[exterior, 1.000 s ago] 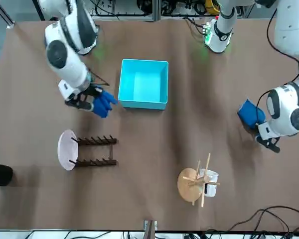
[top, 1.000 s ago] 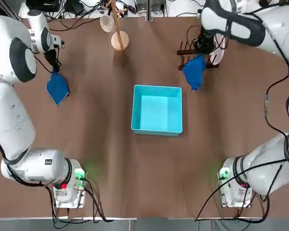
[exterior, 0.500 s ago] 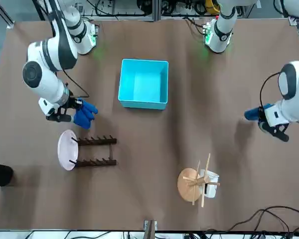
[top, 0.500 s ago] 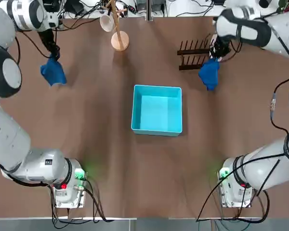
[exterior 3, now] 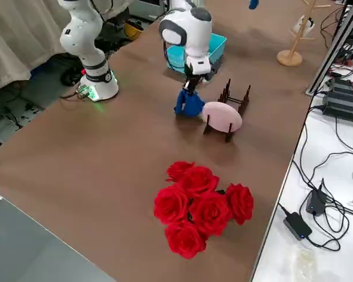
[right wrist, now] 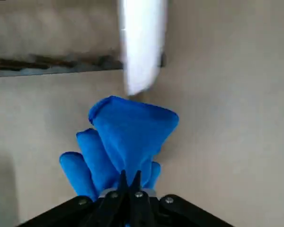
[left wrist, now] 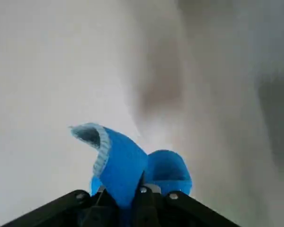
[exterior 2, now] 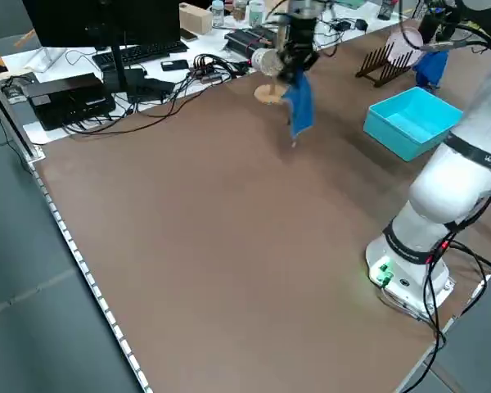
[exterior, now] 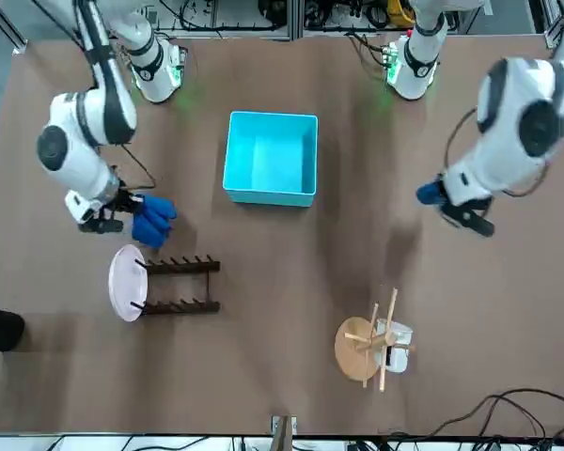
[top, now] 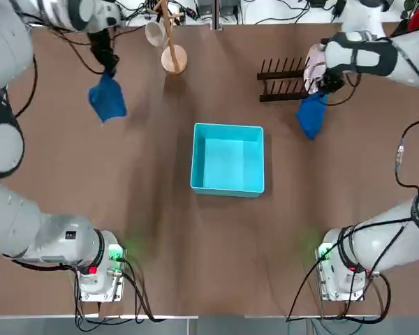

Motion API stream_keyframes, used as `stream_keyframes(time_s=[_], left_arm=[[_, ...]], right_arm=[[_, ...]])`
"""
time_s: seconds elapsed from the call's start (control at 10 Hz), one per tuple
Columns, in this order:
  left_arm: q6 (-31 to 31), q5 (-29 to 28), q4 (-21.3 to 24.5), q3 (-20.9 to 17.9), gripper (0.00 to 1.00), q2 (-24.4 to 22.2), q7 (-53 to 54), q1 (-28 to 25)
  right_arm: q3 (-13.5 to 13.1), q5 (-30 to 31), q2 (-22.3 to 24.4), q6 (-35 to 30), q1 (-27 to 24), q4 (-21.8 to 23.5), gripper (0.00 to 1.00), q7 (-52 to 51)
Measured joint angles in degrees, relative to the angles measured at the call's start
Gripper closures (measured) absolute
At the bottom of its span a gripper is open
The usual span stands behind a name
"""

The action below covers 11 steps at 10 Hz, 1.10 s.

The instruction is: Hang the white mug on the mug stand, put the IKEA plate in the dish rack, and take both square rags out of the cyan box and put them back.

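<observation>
My left claw [left wrist: 141,189] grips 1 blue rag [left wrist: 125,163] above the bench [top: 216,244]; my right claw [right wrist: 130,184] grips the other rag [right wrist: 128,135] beside the dish rack [exterior: 183,287]. The cyan box [top: 228,159] sits between my arms, the plate [exterior: 128,283] in the rack, the mug [exterior: 396,348] on its stand [exterior: 357,349].

The plate [exterior: 129,283] stands in the dish rack [exterior: 180,307], toward the table's [top: 216,279] far right corner. The mug [exterior: 398,348] hangs on the mug stand [exterior: 356,349] near the far edge, left of the rack.
</observation>
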<state>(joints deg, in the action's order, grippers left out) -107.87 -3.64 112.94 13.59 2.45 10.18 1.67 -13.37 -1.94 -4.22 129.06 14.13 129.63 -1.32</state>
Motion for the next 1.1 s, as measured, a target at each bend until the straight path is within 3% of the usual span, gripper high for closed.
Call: stream_keyframes(time_s=[0.4,0.6,0.9,1.1], left_arm=[[-1.62,2.0,-0.8,16.7,0.93,-0.08,-18.37,0.32],[-4.96,2.15,-0.9,24.34,0.93,0.54,-27.36,0.6],[-12.36,2.07,-1.52,31.52,0.93,5.55,-37.44,1.26],[-14.5,-0.36,-1.93,32.55,0.93,10.33,-42.1,3.76]], right_arm=[[-0.02,0.06,-0.78,0.71,-10.8,0.39,0.98,-15.49],[0.0,0.05,-2.2,2.53,-13.5,1.21,0.98,-19.6],[1.28,-0.85,-5.87,15.56,-11.85,8.17,0.98,-19.56],[1.58,-7.55,-6.72,17.21,-6.01,9.71,0.98,-18.18]])
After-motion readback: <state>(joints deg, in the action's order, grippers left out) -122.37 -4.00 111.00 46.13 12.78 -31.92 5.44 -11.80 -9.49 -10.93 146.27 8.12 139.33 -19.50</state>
